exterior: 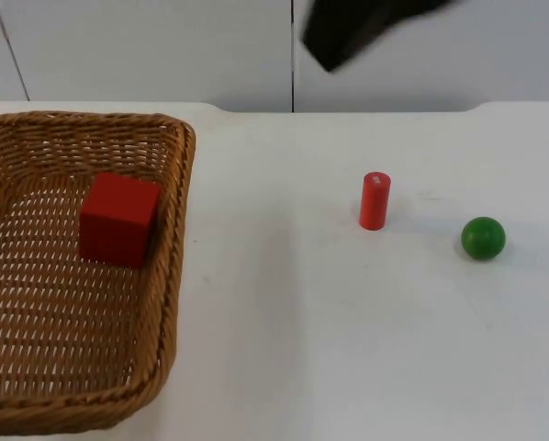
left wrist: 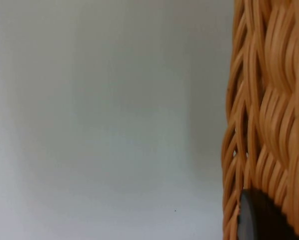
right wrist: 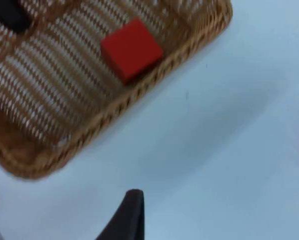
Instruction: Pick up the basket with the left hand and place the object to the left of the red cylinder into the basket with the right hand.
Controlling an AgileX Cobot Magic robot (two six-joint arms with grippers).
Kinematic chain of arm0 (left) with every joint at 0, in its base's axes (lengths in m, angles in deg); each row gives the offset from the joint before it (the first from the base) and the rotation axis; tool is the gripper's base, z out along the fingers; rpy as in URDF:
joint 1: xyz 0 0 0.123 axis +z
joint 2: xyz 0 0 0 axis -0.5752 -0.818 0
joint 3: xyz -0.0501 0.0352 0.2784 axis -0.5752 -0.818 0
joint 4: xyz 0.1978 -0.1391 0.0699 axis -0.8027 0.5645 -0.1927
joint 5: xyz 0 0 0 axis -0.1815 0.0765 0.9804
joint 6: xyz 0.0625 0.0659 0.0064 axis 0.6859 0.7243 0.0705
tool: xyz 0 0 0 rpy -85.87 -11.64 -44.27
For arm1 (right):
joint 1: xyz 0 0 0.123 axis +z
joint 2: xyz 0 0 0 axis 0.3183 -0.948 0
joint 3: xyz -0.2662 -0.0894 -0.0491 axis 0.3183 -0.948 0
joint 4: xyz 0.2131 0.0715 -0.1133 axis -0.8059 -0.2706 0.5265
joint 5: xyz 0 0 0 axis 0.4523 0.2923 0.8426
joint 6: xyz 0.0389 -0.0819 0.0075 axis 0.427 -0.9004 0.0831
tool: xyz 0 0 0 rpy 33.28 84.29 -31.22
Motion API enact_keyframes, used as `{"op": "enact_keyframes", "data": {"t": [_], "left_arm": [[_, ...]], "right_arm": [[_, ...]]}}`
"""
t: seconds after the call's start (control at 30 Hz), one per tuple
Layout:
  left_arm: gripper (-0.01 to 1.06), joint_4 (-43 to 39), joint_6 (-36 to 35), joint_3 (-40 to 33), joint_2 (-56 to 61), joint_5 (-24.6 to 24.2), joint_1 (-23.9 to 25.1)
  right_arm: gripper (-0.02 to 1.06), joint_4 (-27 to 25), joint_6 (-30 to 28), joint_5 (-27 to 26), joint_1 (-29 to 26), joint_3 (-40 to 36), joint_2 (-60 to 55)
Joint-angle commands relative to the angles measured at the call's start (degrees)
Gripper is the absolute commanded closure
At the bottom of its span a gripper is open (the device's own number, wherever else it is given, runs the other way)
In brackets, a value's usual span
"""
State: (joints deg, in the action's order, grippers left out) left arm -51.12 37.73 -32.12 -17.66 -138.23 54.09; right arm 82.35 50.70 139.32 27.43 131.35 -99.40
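Observation:
The woven wicker basket (exterior: 169, 276) is at the left of the top view, and a red cube (exterior: 118, 219) lies inside it. My left gripper (left wrist: 257, 220) is pressed against the basket's woven wall (left wrist: 269, 100), shut on it. The red cylinder (exterior: 375, 200) stands upright on the white table, right of the middle. My right gripper (exterior: 334, 50) hangs high at the back, above the cylinder and well away from the basket. The right wrist view looks down on the basket's rim (right wrist: 139, 92) and the cube (right wrist: 131, 49).
A green ball (exterior: 483, 238) rests on the table to the right of the cylinder. White table stretches between the basket and the cylinder. The grey partition wall (exterior: 164, 46) closes the back.

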Motion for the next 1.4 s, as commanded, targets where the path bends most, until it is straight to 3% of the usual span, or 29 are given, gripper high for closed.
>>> {"op": "enact_keyframes", "data": {"t": [0.0, 0.13, 0.3, 0.67, 0.77, 0.83, 0.93, 1.0, 1.2, 1.37], "left_arm": [[1.05, 2.25, 0.42, -0.11, 0.61, -0.69, 0.17], [1.05, 2.25, 0.42, -0.11, 0.61, -0.69, 0.17], [1.05, 2.25, 0.42, -0.11, 0.61, -0.56, 0.17], [1.05, 3.68, -0.56, -0.11, 0.61, -0.56, -1.04], [1.05, 3.55, -3.68, -0.11, 0.61, 3.43, -6.13], [1.05, 3.55, -4.11, -0.11, 0.61, 4.68, -6.83], [1.05, 4.10, -7.60, -0.11, 0.10, 13.64, -14.01], [1.05, 5.55, -7.79, -0.11, -0.76, 15.23, -15.82], [1.05, 15.57, -0.77, -0.11, -10.76, 18.55, -22.28], [1.05, 24.10, 6.77, -0.11, -18.34, 19.53, -24.24]], "right_arm": [[0.12, 0.00, 0.47, -4.17, -0.29, -7.43, 7.40], [0.12, 0.00, 1.89, -7.13, -0.29, -13.20, 13.69], [0.12, 0.00, 1.89, -7.16, -0.29, -17.91, 21.11], [0.12, 0.00, 1.89, -7.25, -0.29, -18.75, 25.62], [0.12, 0.00, 1.89, -7.60, -0.29, -18.75, 25.58], [0.12, 0.00, 1.89, -7.71, -0.29, -18.75, 25.58], [0.12, 0.00, 1.89, -6.88, -0.29, -18.75, 25.58], [0.12, 0.00, 1.89, -6.77, -0.29, -18.75, 25.58], [0.12, 0.00, 1.89, -6.54, -0.29, -18.75, 25.58], [0.12, 0.00, 1.89, -6.54, -0.29, -18.75, 25.58]]}}
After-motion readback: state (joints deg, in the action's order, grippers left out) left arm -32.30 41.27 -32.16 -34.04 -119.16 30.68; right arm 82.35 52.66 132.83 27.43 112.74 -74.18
